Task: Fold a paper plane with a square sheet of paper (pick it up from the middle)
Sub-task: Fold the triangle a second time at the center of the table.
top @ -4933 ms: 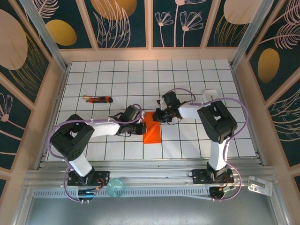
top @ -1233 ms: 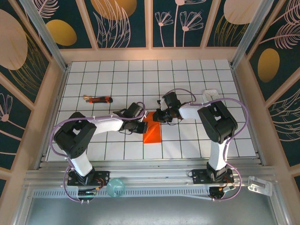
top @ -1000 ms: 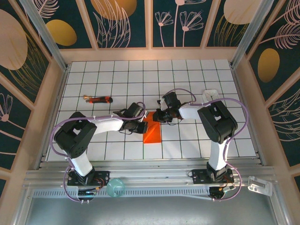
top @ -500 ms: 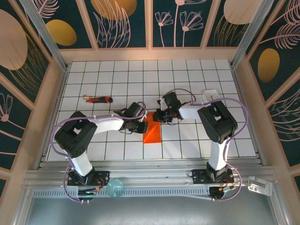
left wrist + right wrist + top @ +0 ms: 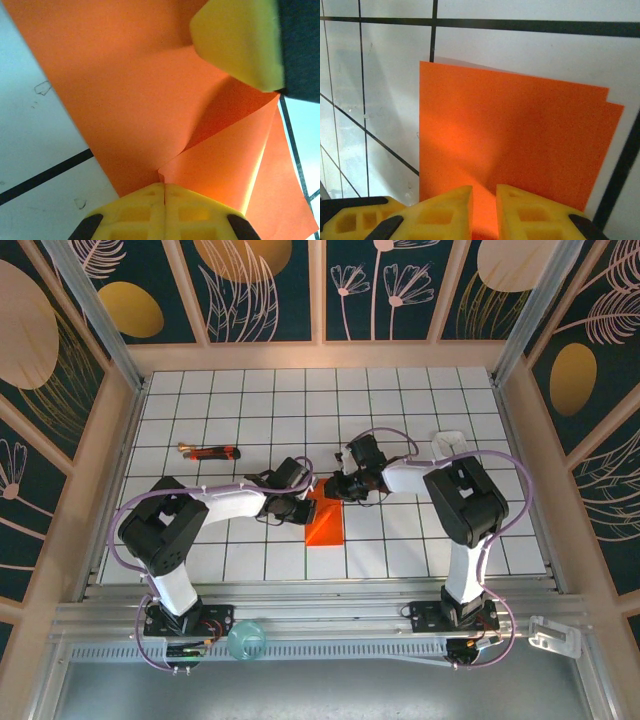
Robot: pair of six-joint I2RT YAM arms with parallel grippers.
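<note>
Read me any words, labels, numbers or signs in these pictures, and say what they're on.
None readable. The orange paper is plain, the table tiles carry only grid lines, and the wall panels show leaf patterns without lettering.
Any marking on the red-and-black tool is too small to read.

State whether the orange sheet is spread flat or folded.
Folded: the square sheet of paper shows overlapping layers and a lifted flap at the left gripper.
</note>
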